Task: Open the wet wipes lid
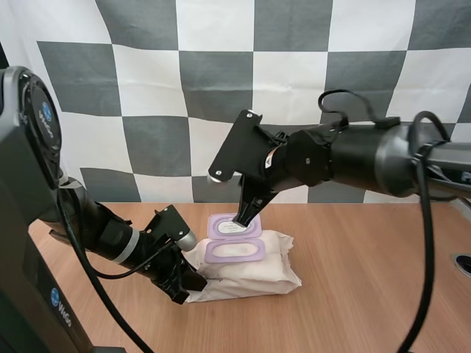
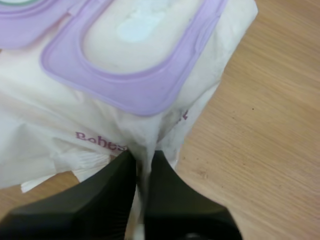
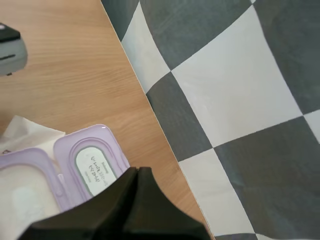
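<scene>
Lid [image 1: 234, 226] already flipped back, opening looks done | pack of wet wipes [image 1: 246, 268] on table [image 1: 368, 279] | left gripper [image 2: 143, 162] pinches its wrapper end | right gripper [image 3: 136, 172] pressed together, empty, over lid | remaining: probably only letting go.

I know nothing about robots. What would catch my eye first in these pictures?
A white pack of wipes lies in the middle of the table, its purple lid flipped open on the far side. The right gripper, shut, has its tips well above that lid. The left gripper pinches the wrapper at the pack's near-left end.
</scene>
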Action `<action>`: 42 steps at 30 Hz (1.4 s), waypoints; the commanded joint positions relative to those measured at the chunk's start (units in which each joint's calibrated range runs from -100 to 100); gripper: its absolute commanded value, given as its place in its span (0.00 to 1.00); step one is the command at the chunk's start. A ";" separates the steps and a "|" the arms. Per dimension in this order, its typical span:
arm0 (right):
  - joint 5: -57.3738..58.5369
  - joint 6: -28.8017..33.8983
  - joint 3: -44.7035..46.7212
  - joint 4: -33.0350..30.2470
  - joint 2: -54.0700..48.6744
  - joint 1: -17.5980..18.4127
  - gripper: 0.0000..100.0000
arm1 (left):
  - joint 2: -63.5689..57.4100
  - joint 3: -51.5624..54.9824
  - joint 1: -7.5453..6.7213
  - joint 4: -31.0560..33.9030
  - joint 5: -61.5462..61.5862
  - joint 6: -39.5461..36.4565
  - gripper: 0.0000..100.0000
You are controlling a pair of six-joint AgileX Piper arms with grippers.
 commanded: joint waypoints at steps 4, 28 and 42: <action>14.57 8.23 -0.10 -4.45 -13.59 -0.02 0.00 | -0.15 -0.12 0.01 -1.01 2.68 -0.46 1.00; 25.08 21.86 -0.10 -3.61 -51.06 -0.36 0.00 | -42.90 -8.92 6.88 -3.75 18.03 -11.51 1.00; 21.60 22.37 -0.10 -1.91 -62.73 -6.21 0.00 | -56.66 -8.37 7.06 -5.67 18.03 -16.36 0.48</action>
